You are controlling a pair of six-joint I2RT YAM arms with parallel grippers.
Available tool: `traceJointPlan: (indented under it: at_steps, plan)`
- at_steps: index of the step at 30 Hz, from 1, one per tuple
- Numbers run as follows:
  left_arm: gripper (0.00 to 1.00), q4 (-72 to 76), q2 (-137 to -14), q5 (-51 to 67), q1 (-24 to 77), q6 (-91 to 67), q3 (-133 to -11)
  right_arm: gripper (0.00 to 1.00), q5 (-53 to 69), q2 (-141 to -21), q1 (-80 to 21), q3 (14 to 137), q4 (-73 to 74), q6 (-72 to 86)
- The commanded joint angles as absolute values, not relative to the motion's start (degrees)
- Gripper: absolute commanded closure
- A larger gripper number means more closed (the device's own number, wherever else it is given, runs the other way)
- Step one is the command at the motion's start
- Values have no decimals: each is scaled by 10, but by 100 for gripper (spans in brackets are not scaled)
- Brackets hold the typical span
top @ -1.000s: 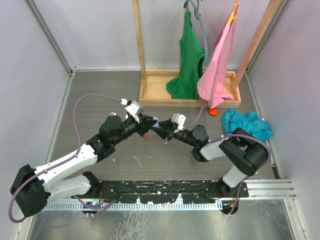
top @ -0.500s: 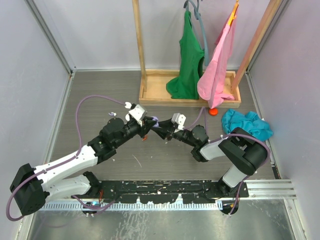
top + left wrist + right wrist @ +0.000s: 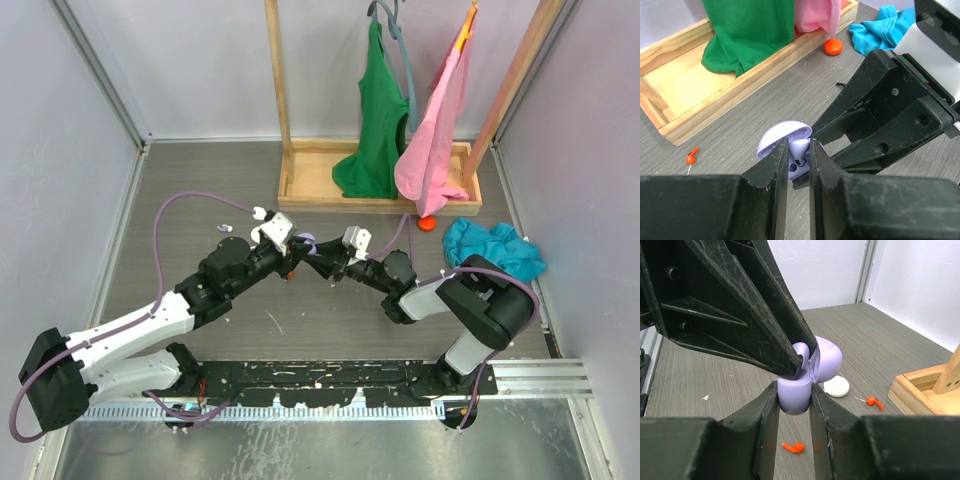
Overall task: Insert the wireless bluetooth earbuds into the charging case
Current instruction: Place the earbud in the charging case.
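While the right jaws clamp the rounded base of the glossy lilac charging case (image 3: 796, 396), its domed lid tipped open above the grey wood-grain surface (image 3: 875, 340), the left jaws stand nearly closed on a tiny, smooth pale-lilac earbud (image 3: 799, 151) at the case's mouth. A red stemmed earbud (image 3: 794, 447) lies below the case, and a second red earbud (image 3: 873, 401) lies beside a flat white disc (image 3: 836, 386).

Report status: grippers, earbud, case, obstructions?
Right gripper shut on open lilac case. Left gripper shut on lilac earbud at case mouth. Red earbud loose below. No obstruction seen.
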State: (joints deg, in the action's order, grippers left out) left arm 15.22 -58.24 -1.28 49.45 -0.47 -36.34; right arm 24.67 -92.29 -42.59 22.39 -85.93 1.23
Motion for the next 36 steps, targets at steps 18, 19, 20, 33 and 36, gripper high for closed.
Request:
traceJointPlan:
  at_steps: [18,19,20,33,36]
  plan:
    - [38,-1,-539,-55,499,-97,-475,90,214,-935,-426,208,-969,16]
    - [38,-17,-537,-65,499,-103,-485,90,212,-935,-427,206,-970,17]
    - [37,-38,-537,-71,498,-107,-498,90,211,-933,-427,204,-970,17]
    - [33,-149,-608,-115,349,-154,-551,90,184,-916,-427,167,-970,4]
    - [33,-164,-639,-118,307,-150,-561,90,172,-904,-427,153,-965,-5]
